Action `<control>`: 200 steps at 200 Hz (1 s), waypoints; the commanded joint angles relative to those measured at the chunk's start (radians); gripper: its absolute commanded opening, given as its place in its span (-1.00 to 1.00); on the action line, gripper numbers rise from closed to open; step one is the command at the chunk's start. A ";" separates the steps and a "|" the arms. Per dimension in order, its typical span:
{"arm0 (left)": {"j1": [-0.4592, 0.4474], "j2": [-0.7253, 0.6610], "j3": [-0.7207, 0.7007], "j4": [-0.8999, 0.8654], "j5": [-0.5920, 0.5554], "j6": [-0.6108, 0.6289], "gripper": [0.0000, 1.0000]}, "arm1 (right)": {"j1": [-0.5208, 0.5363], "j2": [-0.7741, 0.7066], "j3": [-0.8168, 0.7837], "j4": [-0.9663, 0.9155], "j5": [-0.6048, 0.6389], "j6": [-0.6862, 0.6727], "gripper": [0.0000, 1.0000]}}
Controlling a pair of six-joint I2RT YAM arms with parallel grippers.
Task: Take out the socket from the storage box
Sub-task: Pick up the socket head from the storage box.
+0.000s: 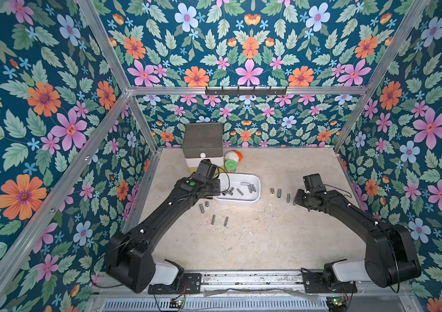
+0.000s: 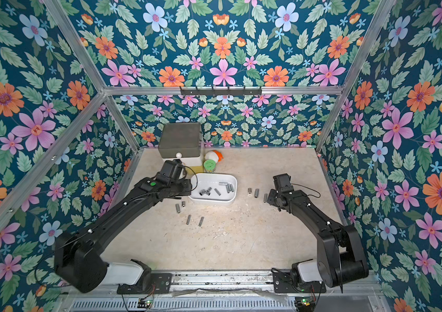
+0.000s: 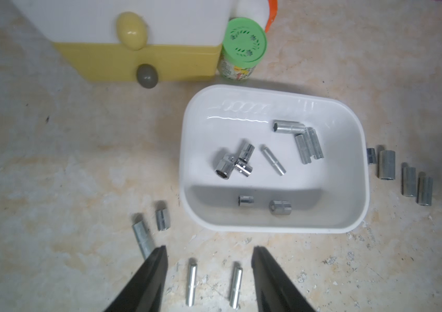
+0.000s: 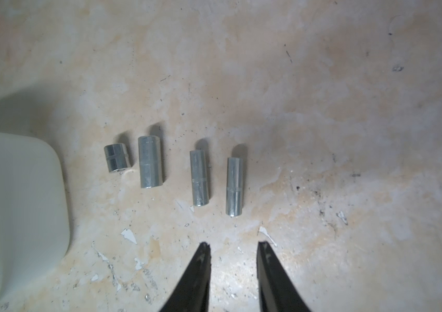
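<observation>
- Since the left gripper (image 3: 209,251) hangs empty over the table (image 1: 255,237), jaws moderately apart, just short of the storage box (image 3: 274,228), the step in hand is probably another reach inside.
- The lone thin socket (image 3: 273,160) lies free on the box floor and suits a grip across its width.
- The tangled chrome cluster (image 3: 234,162) would likely slip.
- The fingers should clear the rim before descending.
- The right gripper (image 4: 233,245) holds nothing, jaws narrowly apart, near a row of four sockets (image 4: 151,162).
- The box is a shallow, glossy white tub with rounded corners, left of the table's middle, in front of the drawer tower (image 1: 202,140).
</observation>
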State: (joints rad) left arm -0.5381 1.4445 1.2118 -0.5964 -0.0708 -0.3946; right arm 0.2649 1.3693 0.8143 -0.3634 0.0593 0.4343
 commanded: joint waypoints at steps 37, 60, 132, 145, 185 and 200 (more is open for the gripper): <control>-0.091 0.386 0.343 0.038 0.050 0.237 0.13 | 0.001 -0.074 -0.068 0.064 -0.009 0.025 -0.31; -0.094 0.510 0.464 0.022 0.082 0.334 0.11 | 0.001 -0.069 -0.079 0.070 -0.025 0.025 -0.31; -0.099 0.735 0.648 -0.067 0.112 0.495 0.03 | 0.001 -0.050 -0.076 0.078 -0.032 0.024 -0.30; -0.099 0.743 0.645 -0.069 0.122 0.497 0.02 | 0.002 -0.043 -0.071 0.072 -0.033 0.021 -0.30; -0.106 0.733 0.622 -0.070 0.156 0.506 0.00 | 0.001 -0.046 -0.071 0.082 -0.021 0.020 -0.30; -0.112 0.730 0.613 -0.069 0.140 0.514 -0.01 | 0.001 -0.051 -0.072 0.083 -0.016 0.018 -0.30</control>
State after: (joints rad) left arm -0.6430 2.1834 1.8324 -0.6552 0.0612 0.0921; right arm 0.2657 1.3266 0.7429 -0.2943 0.0261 0.4515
